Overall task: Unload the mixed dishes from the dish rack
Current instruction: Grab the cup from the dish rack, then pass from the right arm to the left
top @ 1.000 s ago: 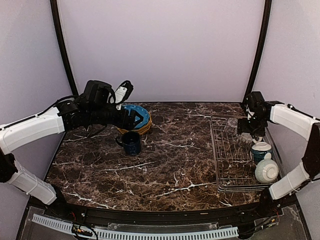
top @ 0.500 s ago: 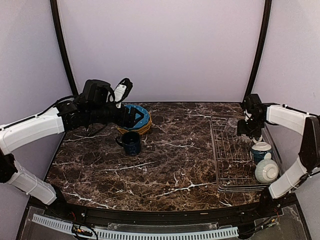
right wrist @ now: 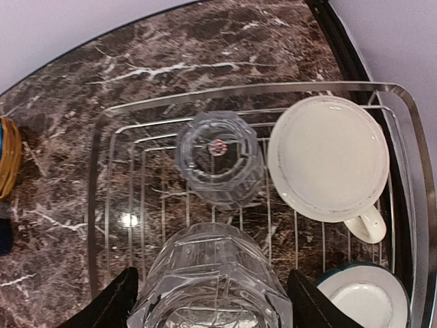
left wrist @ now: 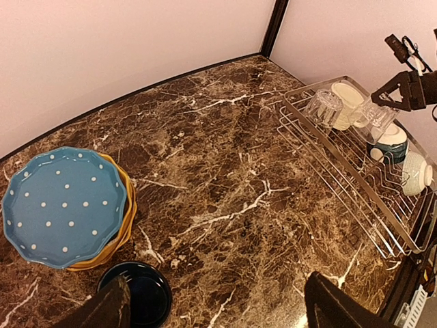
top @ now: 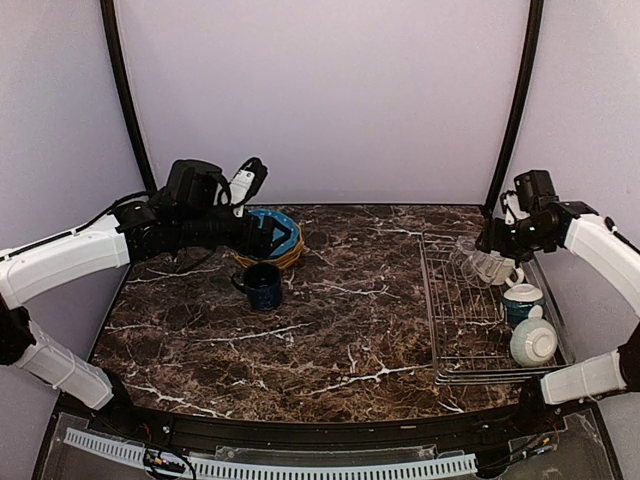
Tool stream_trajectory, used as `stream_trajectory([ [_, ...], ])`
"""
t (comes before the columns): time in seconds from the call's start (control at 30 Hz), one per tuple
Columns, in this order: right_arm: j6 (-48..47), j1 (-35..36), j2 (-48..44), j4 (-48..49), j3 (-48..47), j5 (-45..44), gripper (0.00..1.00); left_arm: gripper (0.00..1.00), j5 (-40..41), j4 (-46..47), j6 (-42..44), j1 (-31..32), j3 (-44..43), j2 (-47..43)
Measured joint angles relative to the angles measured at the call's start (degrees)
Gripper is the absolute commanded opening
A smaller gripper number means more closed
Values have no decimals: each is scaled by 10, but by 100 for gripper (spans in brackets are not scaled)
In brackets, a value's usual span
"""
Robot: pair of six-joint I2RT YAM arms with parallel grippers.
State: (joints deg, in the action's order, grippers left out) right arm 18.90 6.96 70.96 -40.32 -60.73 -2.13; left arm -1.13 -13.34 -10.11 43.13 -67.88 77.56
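Observation:
My right gripper (right wrist: 212,297) is shut on a clear glass tumbler (right wrist: 212,273) and holds it above the dish rack (right wrist: 102,225); from above the gripper (top: 494,258) is over the rack's far end (top: 455,345). In the rack stand a second upturned tumbler (right wrist: 220,156), a cream mug (right wrist: 328,157), a teal-and-white mug and a pale green mug. My left gripper (left wrist: 218,314) is open and empty, above the dark blue cup (left wrist: 140,297). The blue dotted plate (left wrist: 61,205) lies stacked on a yellow plate (left wrist: 126,222).
The brown marble table (top: 340,320) lies between the plate stack (top: 272,237), the cup (top: 263,285) and the rack. Black frame posts (top: 515,100) stand at the back corners, close to my right arm.
My right gripper has risen from the rack and drawn back to the right, lifting the clear tumbler with it. The left arm has not moved.

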Motion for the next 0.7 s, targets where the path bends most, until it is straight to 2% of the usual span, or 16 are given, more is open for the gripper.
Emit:
stream_trajectory([
  [0.17,28,0,-51,24,2,96,27,92,-16,0,-6,0,0,5],
  [0.3,77,0,-79,91,29,189,25,92,-55,12,-11,0,0,10],
  [0.5,179,25,-100,257,83,313,20,94,-194,101,-50,-6,29,15],
  [0.7,253,137,-43,422,94,358,12,90,-338,242,-142,-13,77,40],
])
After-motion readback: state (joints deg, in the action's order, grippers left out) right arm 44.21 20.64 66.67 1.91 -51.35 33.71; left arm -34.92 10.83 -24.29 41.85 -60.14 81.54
